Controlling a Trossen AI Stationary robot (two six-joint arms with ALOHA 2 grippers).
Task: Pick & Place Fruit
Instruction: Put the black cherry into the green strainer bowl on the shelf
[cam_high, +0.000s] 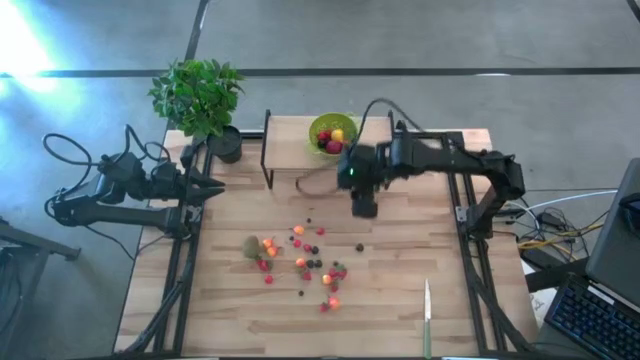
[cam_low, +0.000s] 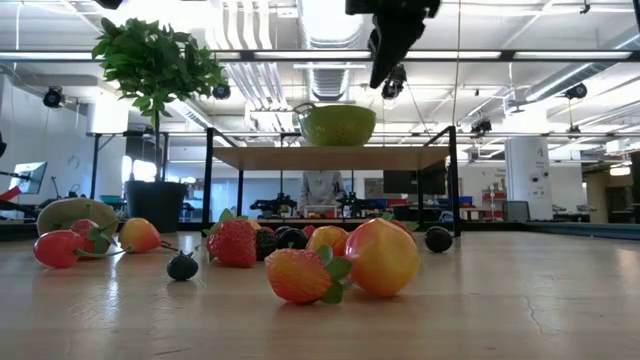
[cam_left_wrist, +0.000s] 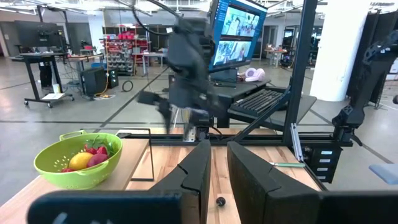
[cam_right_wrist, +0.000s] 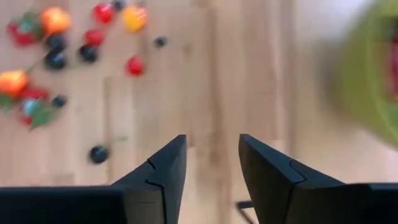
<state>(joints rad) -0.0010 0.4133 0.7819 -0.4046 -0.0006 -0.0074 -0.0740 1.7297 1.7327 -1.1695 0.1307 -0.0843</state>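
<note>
Many tiny red, orange, yellow and dark fruits (cam_high: 305, 262) lie scattered on the wooden table, with a fuzzy brown kiwi (cam_high: 252, 246) at their left. A lime-green bowl (cam_high: 333, 133) holding a few fruits stands on a raised shelf (cam_low: 330, 157) at the far edge. My right gripper (cam_high: 363, 208) hangs open above the bare table between bowl and scattered fruit, pointing steeply down, nothing between its fingers (cam_right_wrist: 212, 168). My left gripper (cam_high: 215, 188) waits slightly open at the table's left edge, pointing level across the table.
A potted green plant (cam_high: 200, 100) stands at the far left corner. A slim knife (cam_high: 427, 310) lies near the front right. A black frame (cam_high: 268, 150) carries the shelf beside the bowl. Bare wood lies between the fruit and the shelf.
</note>
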